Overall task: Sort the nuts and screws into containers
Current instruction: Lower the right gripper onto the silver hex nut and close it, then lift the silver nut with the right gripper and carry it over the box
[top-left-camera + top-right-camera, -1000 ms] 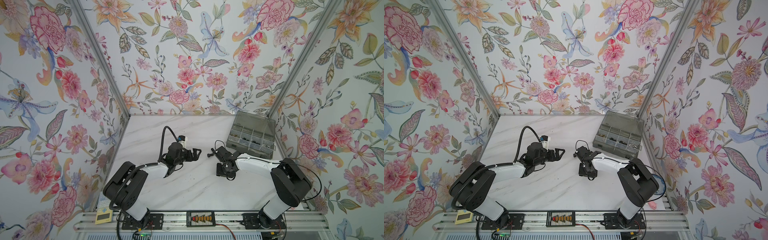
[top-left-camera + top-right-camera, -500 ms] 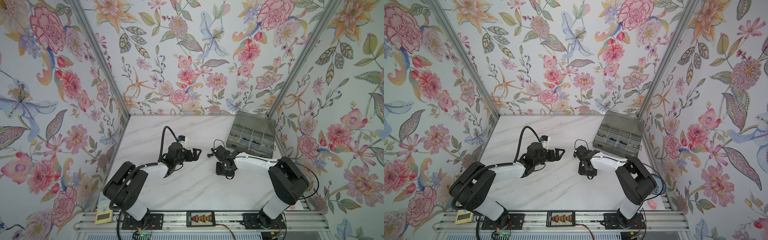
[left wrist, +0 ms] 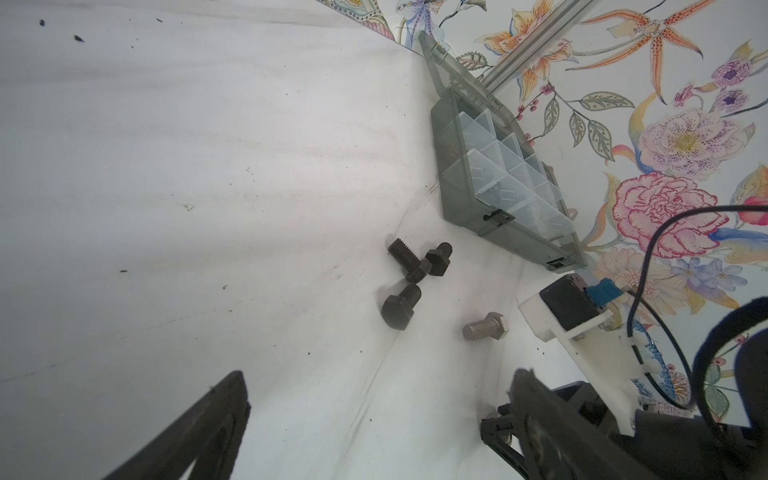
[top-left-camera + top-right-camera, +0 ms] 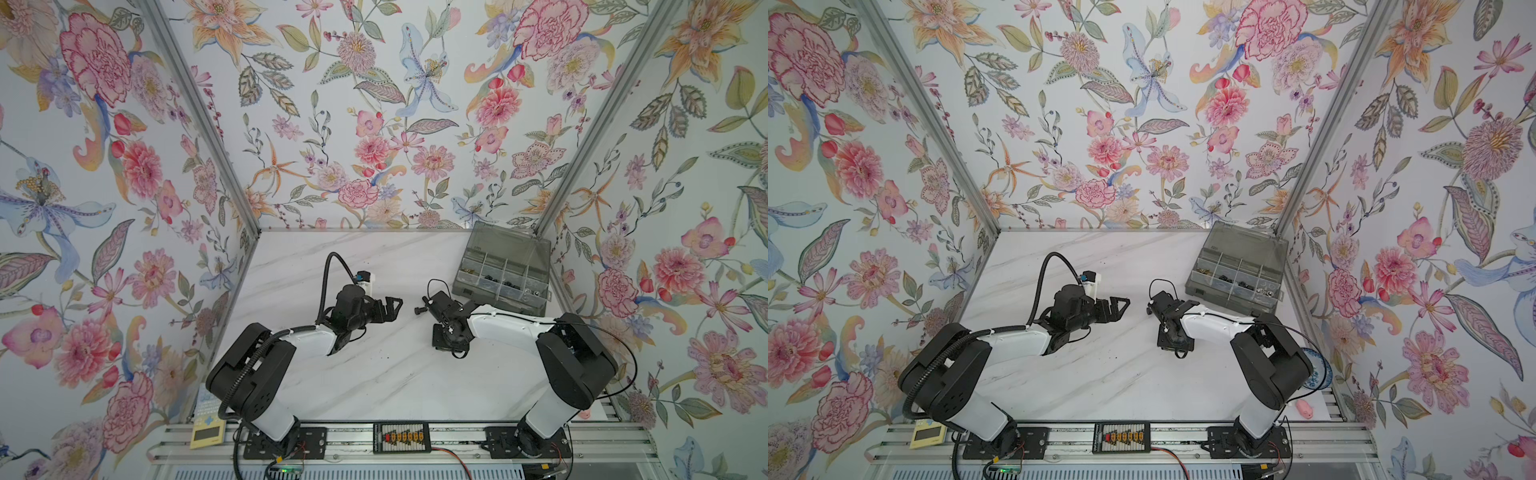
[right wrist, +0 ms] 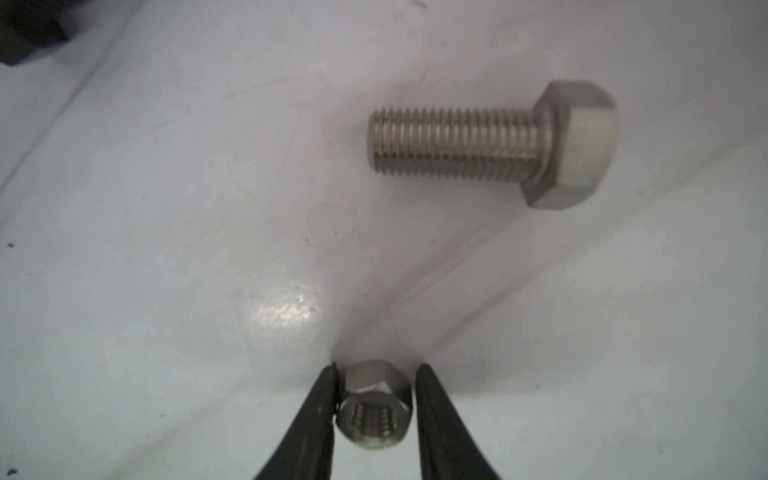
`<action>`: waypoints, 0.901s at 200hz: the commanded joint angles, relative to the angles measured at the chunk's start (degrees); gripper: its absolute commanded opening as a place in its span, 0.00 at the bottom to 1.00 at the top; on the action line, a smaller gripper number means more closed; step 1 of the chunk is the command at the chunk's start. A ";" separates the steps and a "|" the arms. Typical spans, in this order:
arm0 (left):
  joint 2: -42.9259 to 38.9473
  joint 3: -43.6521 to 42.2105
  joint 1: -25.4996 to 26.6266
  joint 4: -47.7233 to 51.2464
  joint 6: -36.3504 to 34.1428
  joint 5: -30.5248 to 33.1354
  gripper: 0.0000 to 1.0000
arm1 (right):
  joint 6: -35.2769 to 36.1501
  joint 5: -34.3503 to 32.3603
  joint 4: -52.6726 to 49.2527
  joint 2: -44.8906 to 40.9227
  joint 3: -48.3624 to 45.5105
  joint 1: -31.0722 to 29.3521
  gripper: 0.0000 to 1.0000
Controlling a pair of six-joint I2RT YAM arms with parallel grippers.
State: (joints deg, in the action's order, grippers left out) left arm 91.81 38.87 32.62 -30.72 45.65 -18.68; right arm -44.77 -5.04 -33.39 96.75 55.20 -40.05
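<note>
Nut (image 5: 376,409): silver, standing on edge on the worktop (image 4: 374,374) near its middle, bore facing the right wrist camera, between the right gripper (image 5: 376,399) fingers, which touch or nearly touch its flats; a firm grip I cannot confirm. Left gripper (image 3: 374,415) hangs spread and empty. The box (image 4: 503,270) at the far right corner already holds parts. Left outside: three black bolts (image 3: 409,262) and a silver bolt (image 5: 490,143), lying flat, its long axis along the worktop.

Floral wallpaper (image 4: 374,124) covered all 3 walls around the white marble tabletop (image 4: 374,374). A yellow timer (image 4: 208,424) sat off the front corner, a blue-and-white bowl (image 4: 1318,370) and a little pink toy (image 4: 1305,408) opposite, black specks (image 3: 77,38) scattered about.
</note>
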 commanded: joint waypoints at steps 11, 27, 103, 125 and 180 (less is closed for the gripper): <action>-0.18 0.04 -0.10 -0.39 -1.00 0.35 0.99 | 0.28 1.20 -0.66 3.04 -1.27 -0.49 0.18; -0.14 -0.04 -0.06 -0.42 -1.00 0.39 0.99 | 0.48 1.22 -0.67 2.95 -1.30 -0.47 0.13; -0.41 -0.81 -0.04 -1.08 -0.76 0.44 1.00 | 9.27 0.13 -0.58 0.56 1.68 0.71 0.02; 0.03 -0.51 -0.07 -1.60 -0.64 0.03 0.99 | 12.72 2.31 -0.55 -1.01 2.43 4.55 0.01; -0.09 -0.56 0.00 -1.49 -0.56 0.18 0.99 | 20.56 5.21 -0.99 -7.67 3.43 19.64 0.00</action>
State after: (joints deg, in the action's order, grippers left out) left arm 91.81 38.85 32.62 -31.35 45.67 -18.85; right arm -29.82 -0.89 -33.36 92.68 56.66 -26.17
